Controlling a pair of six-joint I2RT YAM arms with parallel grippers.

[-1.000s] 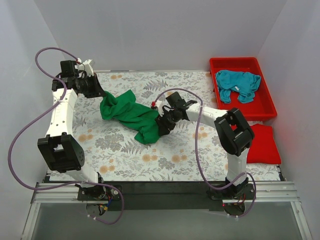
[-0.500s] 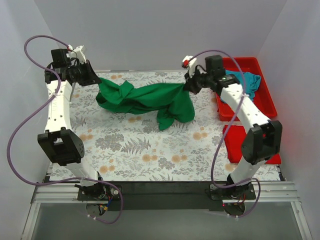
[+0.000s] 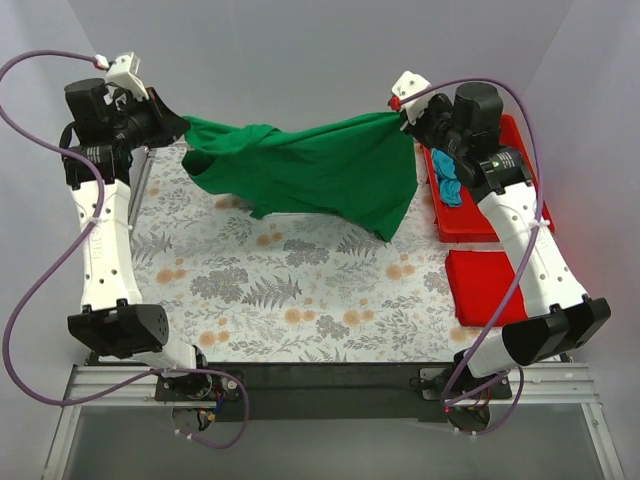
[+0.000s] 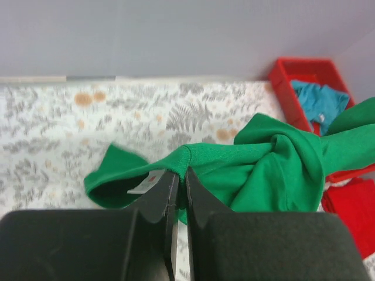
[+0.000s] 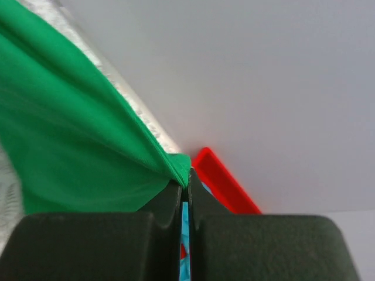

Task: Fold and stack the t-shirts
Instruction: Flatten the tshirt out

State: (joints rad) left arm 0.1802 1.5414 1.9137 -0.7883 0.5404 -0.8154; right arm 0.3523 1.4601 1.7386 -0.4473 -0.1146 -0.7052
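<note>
Left tool (image 4: pixel 180 175) gripped the green shirt (image 3: pixel 310 170) by its neck seam and my right tool (image 5: pixel 185 186) pinched an opposite edge, hanging it stretched above the surface (image 3: pixel 300 290), where the soft, light cloth sagged, so I judged seams the surest holds.

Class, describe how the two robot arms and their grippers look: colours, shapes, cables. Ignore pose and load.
Both the left arm and right arm have white boxy links joined by black blocky joints. A thin purple cable loops loosely along each. The left gripper and right gripper end in two flat black fingers. No sleeves or readable markings.
</note>
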